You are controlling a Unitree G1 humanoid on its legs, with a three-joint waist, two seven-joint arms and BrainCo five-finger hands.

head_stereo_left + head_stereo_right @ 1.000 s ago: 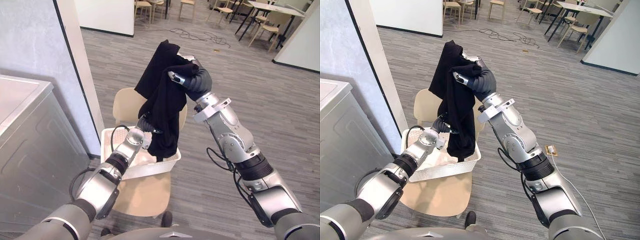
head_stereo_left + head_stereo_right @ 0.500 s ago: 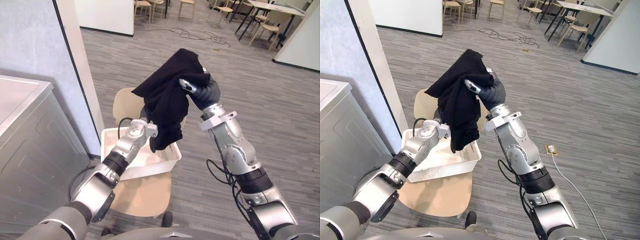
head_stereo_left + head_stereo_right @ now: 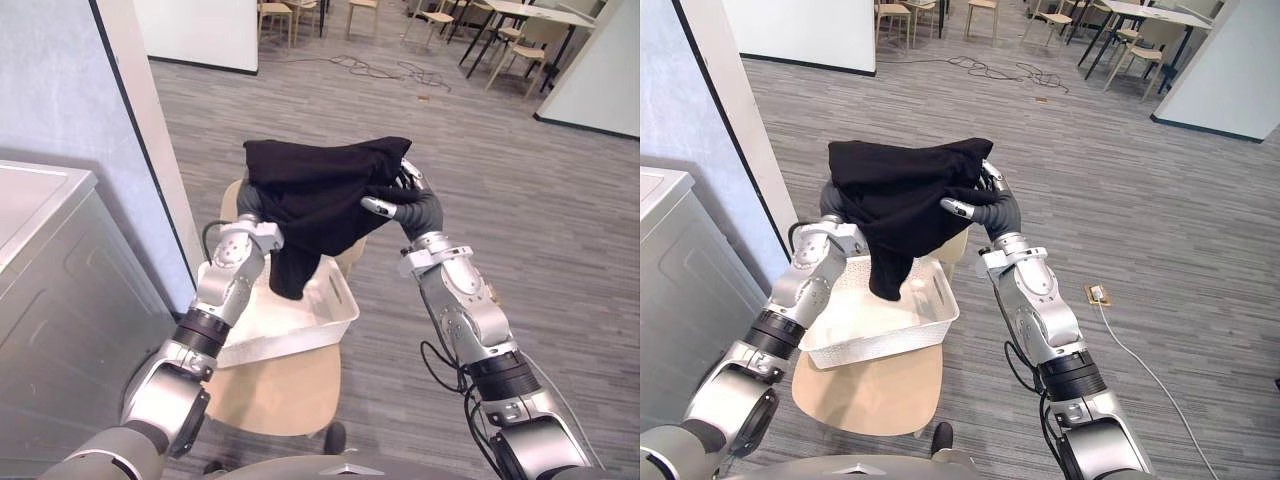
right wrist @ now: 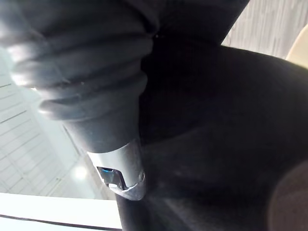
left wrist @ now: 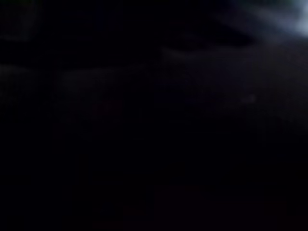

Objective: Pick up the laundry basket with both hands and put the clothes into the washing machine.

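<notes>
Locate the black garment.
The black garment is mid-frame in the eye views, draped between left hand and right hand, above the basket on the chair.

Both arms are held up in front of the body, elbows bent, with the forearms rising to about the same height. Right hand [image 3: 408, 208]: the wrist is upright and the fingers [image 3: 376, 206] curl over one edge of a black garment [image 3: 315, 185]. Left hand [image 3: 245, 206]: its dark cover shows at the garment's opposite edge, and its fingers are hidden beneath the cloth.
</notes>
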